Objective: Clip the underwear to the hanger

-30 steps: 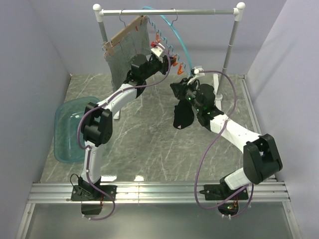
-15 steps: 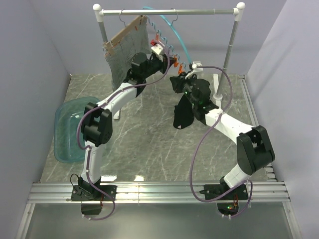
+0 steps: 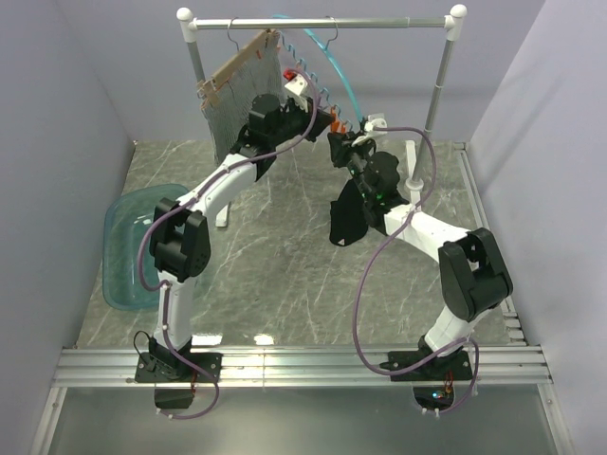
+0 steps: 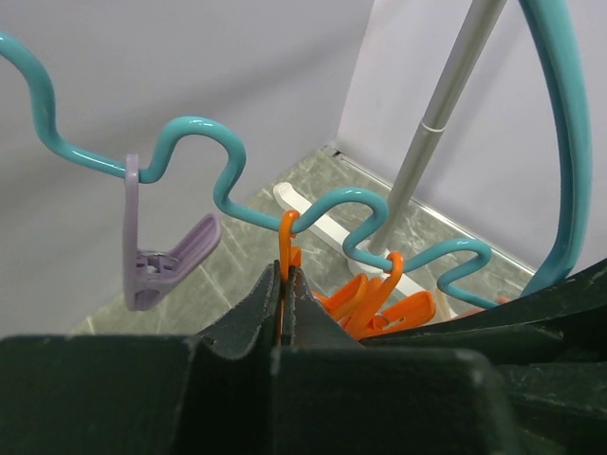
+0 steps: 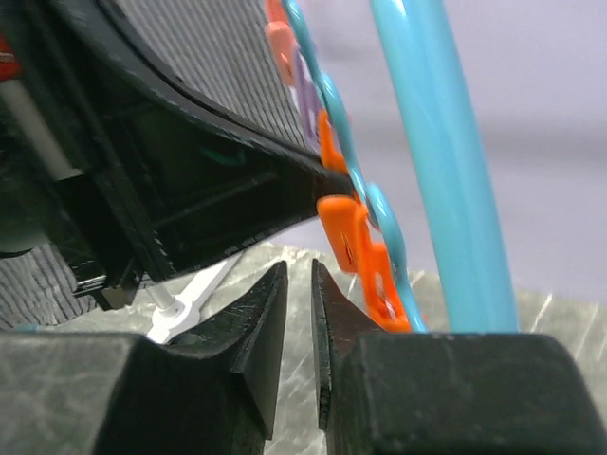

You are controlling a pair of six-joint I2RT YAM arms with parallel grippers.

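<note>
While the left gripper [image 4: 285,289] is clamped on an orange clip [image 4: 287,237] of the hanger [image 4: 194,123], the right gripper [image 3: 343,144], fingers nearly together, holds nothing, and the underwear [image 3: 346,223] lies beneath it, just right of that clip.

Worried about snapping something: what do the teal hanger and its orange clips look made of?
The hanger looks like smooth, glossy moulded plastic: even colour, soft highlights along its curves. The orange clips look like matt plastic too; any spring is hidden.
</note>
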